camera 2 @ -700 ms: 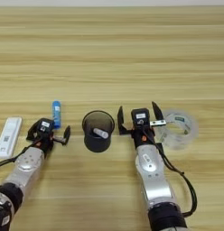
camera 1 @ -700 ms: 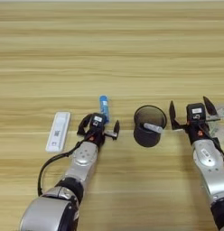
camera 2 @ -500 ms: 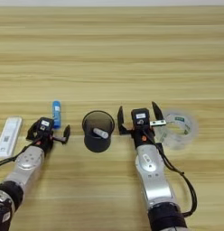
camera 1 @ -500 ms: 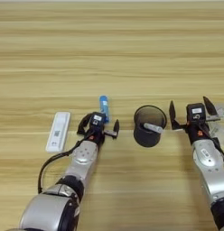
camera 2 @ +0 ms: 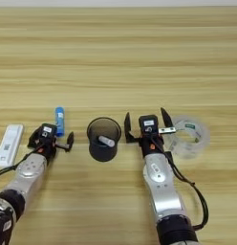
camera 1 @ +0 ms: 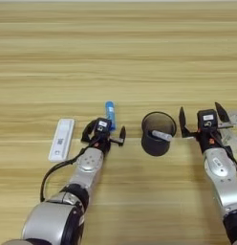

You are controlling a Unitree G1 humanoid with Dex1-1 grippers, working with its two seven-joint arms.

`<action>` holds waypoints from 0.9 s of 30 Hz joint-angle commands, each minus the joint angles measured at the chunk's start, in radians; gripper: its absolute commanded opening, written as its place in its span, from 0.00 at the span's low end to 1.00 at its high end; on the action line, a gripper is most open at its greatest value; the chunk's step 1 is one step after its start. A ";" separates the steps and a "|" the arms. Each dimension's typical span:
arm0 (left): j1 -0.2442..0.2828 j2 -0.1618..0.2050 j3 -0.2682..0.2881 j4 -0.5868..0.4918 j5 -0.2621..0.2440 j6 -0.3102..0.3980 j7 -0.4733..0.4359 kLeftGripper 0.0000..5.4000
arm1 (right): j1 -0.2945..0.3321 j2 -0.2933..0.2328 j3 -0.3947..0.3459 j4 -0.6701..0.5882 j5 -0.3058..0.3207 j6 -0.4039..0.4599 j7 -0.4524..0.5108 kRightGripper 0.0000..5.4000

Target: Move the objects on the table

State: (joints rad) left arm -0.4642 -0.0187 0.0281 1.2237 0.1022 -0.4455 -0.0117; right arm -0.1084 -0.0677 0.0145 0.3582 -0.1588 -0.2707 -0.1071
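Your left claw (camera 1: 103,133) sits low over the tabletop (camera 1: 118,57), its two black fingers spread apart with the near end of the blue tube between them. Its forearm runs up from the lower left corner, angled toward the middle. The blue tube (camera 1: 110,115) extends beyond that claw, its lighter cap at the far end, close to the fingers but not gripped. The white cassette (camera 1: 61,139) lies flat to the left of the claw, near it but apart; you can see a dark code mark on it, too small to read.

Your right claw (camera 2: 144,125) is also spread wide, fingers pointing away from you, holding nothing. Its forearm comes up from the bottom edge. It stands between a black cup (camera 2: 103,139), which has a small white tube inside, and a clear tape roll (camera 2: 189,136); one finger reaches the roll's near side. Small white labels sit on both claw bodies, but no writing is legible.

You are working on a light-brown wood-grain tabletop with horizontal plank stripes that fills the view.
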 commanded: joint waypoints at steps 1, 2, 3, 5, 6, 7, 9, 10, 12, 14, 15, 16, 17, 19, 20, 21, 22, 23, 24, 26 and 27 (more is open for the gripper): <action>0.005 0.005 0.006 0.021 -0.005 0.020 0.009 1.00 | 0.009 0.003 0.002 -0.012 -0.001 0.010 -0.005 1.00; 0.004 0.005 0.007 0.022 -0.005 0.020 0.007 0.96 | 0.009 0.003 0.002 -0.012 -0.001 0.010 -0.005 1.00; 0.003 0.004 0.008 0.023 -0.006 0.021 0.006 0.96 | 0.008 0.003 0.001 -0.011 -0.001 0.010 -0.005 1.00; 0.002 0.004 0.010 0.024 -0.007 0.021 0.005 0.93 | 0.007 0.003 0.001 -0.009 -0.001 0.010 -0.005 1.00; 0.001 0.004 0.011 0.025 -0.007 0.021 0.006 0.90 | 0.006 0.002 0.001 -0.008 0.000 0.010 -0.004 1.00; 0.001 0.003 0.012 0.025 -0.008 0.021 0.005 0.89 | 0.006 0.002 0.001 -0.007 0.000 0.010 -0.004 1.00; 0.000 0.003 0.013 0.026 -0.008 0.021 0.006 0.85 | 0.005 0.002 0.001 -0.005 0.000 0.009 -0.003 1.00; 0.000 0.003 0.013 0.026 -0.008 0.021 0.006 0.84 | 0.005 0.002 0.001 -0.005 0.000 0.009 -0.003 1.00; 0.000 0.003 0.014 0.026 -0.008 0.021 0.005 0.81 | 0.005 0.002 0.001 -0.004 0.000 0.009 -0.003 1.00; 0.000 0.004 0.015 0.027 -0.009 0.021 0.004 0.75 | 0.004 0.002 0.001 -0.003 0.000 0.009 -0.003 1.00; 0.000 0.004 0.015 0.027 -0.009 0.021 0.004 0.75 | 0.004 0.002 0.001 -0.002 0.000 0.008 -0.004 1.00; 0.000 0.004 0.015 0.027 -0.009 0.021 0.004 0.72 | 0.004 0.002 0.001 -0.002 0.000 0.008 -0.004 1.00; 0.000 0.004 0.015 0.027 -0.009 0.021 0.004 0.72 | 0.004 0.002 0.001 -0.001 -0.001 0.008 -0.004 1.00; 0.001 0.005 0.016 0.028 -0.009 0.021 0.004 0.67 | 0.004 0.003 0.002 -0.001 -0.001 0.008 -0.004 1.00; 0.001 0.005 0.016 0.028 -0.009 0.021 0.003 0.67 | 0.004 0.003 0.002 -0.001 -0.001 0.008 -0.004 1.00; 0.001 0.005 0.016 0.028 -0.009 0.021 0.003 0.64 | 0.004 0.003 0.002 -0.001 -0.001 0.008 -0.004 1.00; 0.001 0.006 0.016 0.028 -0.009 0.021 0.003 0.63 | 0.003 0.003 0.002 -0.001 -0.001 0.008 -0.004 1.00; 0.001 0.006 0.017 0.028 -0.009 0.021 0.003 0.60 | 0.003 0.003 0.002 -0.001 -0.001 0.008 -0.004 1.00; 0.001 0.006 0.017 0.028 -0.009 0.021 0.003 0.58 | 0.003 0.003 0.002 -0.001 -0.001 0.009 -0.004 1.00; 0.001 0.006 0.017 0.028 -0.009 0.021 0.003 0.55 | 0.003 0.003 0.003 -0.001 -0.001 0.009 -0.004 1.00; 0.001 0.006 0.017 0.028 -0.009 0.021 0.003 0.53 | 0.003 0.003 0.003 -0.001 -0.001 0.009 -0.004 1.00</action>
State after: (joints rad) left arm -0.4680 -0.0189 0.0382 1.2331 0.1007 -0.4453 -0.0122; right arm -0.1080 -0.0677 0.0147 0.3561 -0.1590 -0.2706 -0.1067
